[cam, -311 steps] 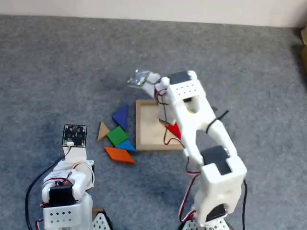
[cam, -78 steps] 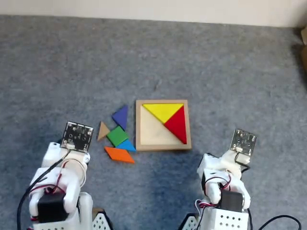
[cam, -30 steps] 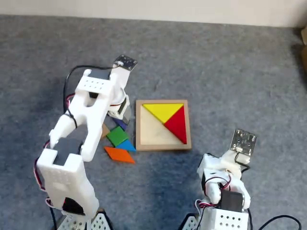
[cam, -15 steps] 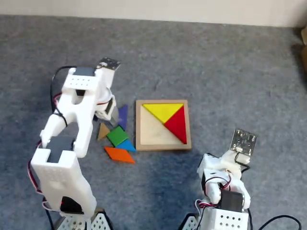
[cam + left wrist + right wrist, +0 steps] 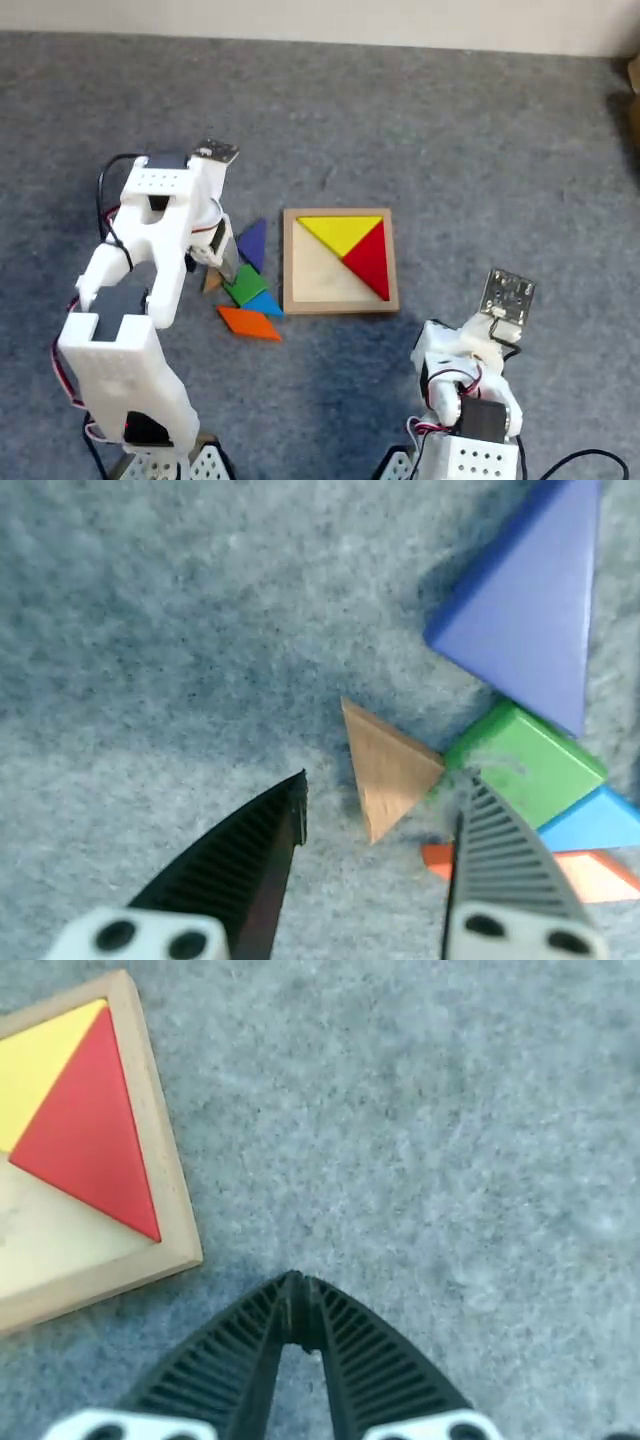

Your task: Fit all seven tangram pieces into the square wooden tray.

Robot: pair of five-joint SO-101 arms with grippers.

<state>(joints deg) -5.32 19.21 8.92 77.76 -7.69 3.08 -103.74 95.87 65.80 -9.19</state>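
The square wooden tray (image 5: pixel 340 306) holds a yellow triangle (image 5: pixel 338 232) and a red triangle (image 5: pixel 370 258). Left of it lie a dark blue triangle (image 5: pixel 252 243), a green square (image 5: pixel 243 285), a light blue triangle (image 5: pixel 263 302), an orange parallelogram (image 5: pixel 248 322) and a small tan triangle (image 5: pixel 390 770). My left gripper (image 5: pixel 383 785) is open just above the carpet, one finger on each side of the tan triangle. My right gripper (image 5: pixel 298 1290) is shut and empty, over bare carpet near the tray's corner (image 5: pixel 150 1160).
Grey carpet covers the whole work surface. The right arm (image 5: pixel 465 370) sits folded at the near right. The green square (image 5: pixel 525 765) touches the tan triangle's tip, close to one left finger.
The right arm left the tray and folded back, with yellow and red triangles now in the tray. The left arm rose, reached over the loose pieces, then shifted left and down onto the tan triangle.
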